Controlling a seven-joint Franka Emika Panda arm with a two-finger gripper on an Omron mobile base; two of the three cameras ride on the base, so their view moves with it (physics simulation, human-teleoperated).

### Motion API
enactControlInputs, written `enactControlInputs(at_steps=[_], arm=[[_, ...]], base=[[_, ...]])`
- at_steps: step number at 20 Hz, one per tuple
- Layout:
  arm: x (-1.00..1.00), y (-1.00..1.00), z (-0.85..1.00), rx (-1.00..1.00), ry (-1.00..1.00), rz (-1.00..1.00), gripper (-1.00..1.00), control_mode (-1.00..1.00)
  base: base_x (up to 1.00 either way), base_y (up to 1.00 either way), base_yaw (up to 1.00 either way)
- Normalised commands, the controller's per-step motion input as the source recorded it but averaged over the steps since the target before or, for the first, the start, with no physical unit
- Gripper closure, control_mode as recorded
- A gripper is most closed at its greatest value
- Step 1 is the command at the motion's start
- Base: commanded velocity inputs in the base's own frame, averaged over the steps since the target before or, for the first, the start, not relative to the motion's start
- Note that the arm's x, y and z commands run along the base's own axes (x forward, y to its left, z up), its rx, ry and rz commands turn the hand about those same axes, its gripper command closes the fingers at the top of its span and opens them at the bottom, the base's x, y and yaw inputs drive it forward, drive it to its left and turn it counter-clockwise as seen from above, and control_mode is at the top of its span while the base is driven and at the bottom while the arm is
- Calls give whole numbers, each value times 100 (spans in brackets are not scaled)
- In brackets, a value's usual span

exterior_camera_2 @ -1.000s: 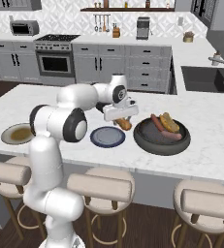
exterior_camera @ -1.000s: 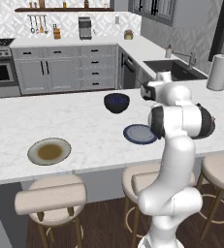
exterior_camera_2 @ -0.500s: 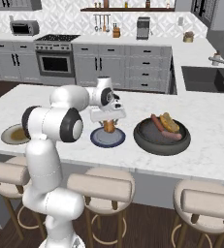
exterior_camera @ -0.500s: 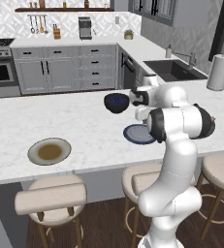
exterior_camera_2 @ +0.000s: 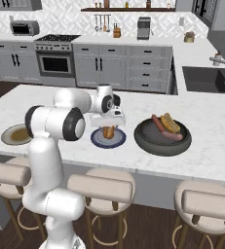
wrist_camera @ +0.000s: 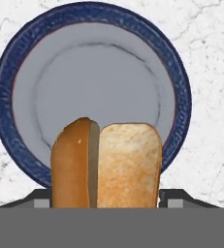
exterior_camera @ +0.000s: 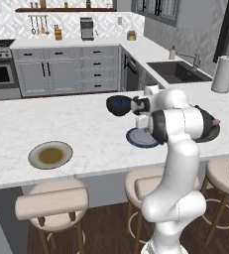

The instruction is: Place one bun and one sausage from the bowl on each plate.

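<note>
My gripper (exterior_camera_2: 108, 127) is shut on a golden-brown split bun (wrist_camera: 106, 164) and holds it just above the small blue-grey plate (wrist_camera: 99, 77). From the right base view the bun (exterior_camera_2: 108, 132) hangs over that plate (exterior_camera_2: 97, 141) in the middle of the island. To its right the wide dark bowl (exterior_camera_2: 155, 143) holds two sausages (exterior_camera_2: 158, 121) and another bun (exterior_camera_2: 170, 121). The beige plate with a brown centre (exterior_camera_2: 9, 138) lies bare at the far left, also seen as the beige plate (exterior_camera: 50, 155). The arm hides part of the blue-grey plate (exterior_camera: 135, 139) in the left base view.
A smaller dark blue bowl (exterior_camera: 118, 104) stands on the island just behind the blue-grey plate. A paper towel roll (exterior_camera: 224, 73) and the sink (exterior_camera: 173, 69) are at the back right. Stools (exterior_camera_2: 102, 187) line the island's near edge.
The gripper has carried the bun leftward from beside the wide bowl to over the blue-grey plate and lowered it a little.
</note>
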Motion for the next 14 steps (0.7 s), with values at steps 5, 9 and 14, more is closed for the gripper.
enactControlInputs(at_steps=[5, 9, 14], arm=[[15, 0, -28, 0, 0, 0, 100, -100], [26, 0, -16, 0, 0, 0, 100, -100], [35, 0, -7, 0, 0, 0, 100, -100]], base=[[0, 0, 0], [0, 0, 0], [0, 0, 0]])
